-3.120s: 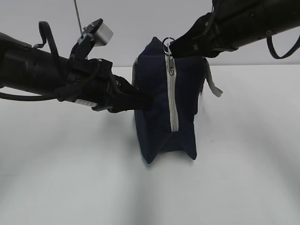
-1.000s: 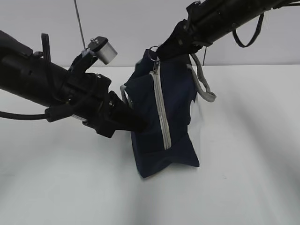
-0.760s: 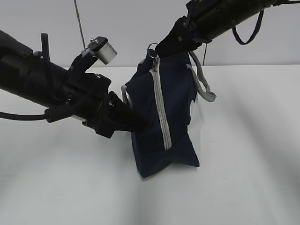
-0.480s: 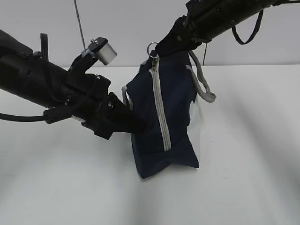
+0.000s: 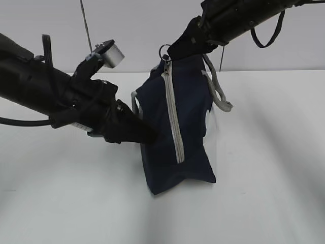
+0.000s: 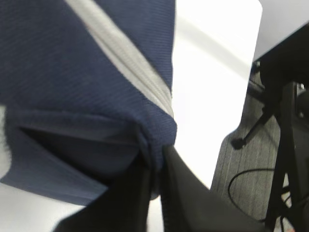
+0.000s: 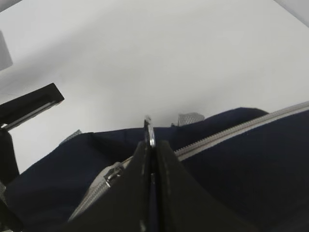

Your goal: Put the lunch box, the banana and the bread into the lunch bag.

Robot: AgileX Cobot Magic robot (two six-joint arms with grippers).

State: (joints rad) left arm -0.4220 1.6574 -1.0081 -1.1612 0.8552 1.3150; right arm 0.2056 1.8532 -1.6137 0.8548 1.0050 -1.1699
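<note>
Figure: lunch bag held between two arms, zipper shut. At left, the left gripper (image 5: 144,133) pinches a fold of cloth at the lower side corner of the large navy-blue fabric lunch bag (image 5: 190,117); in the left wrist view its jaws (image 6: 153,179) stand narrow, with a little navy cloth bunched between them. The grip is shallow, so this corner may slip free if the bag is pulled harder, and the bag would then swing or topple. At centre, the bag stands on end on the white table (image 5: 264,203), leaning slightly, with its grey zipper (image 5: 172,114) running closed from top to bottom and a grey webbing handle (image 5: 219,91) hanging on its far side. Upper right, the right gripper (image 5: 172,52) reaches down to the top of the bag; in the right wrist view its jaws (image 7: 151,150) are pressed together on the metal ring pull (image 7: 150,131), though how much of the ring lies between them is hard to judge. A thin ring can twist out of such a hold, leaving the zipper shut. If the pull is not in line with the zipper, the slider may jam, or the whole bag may lift rather than open. The lunch box, banana and bread appear in no view; whether they lie inside the bag cannot be told.
</note>
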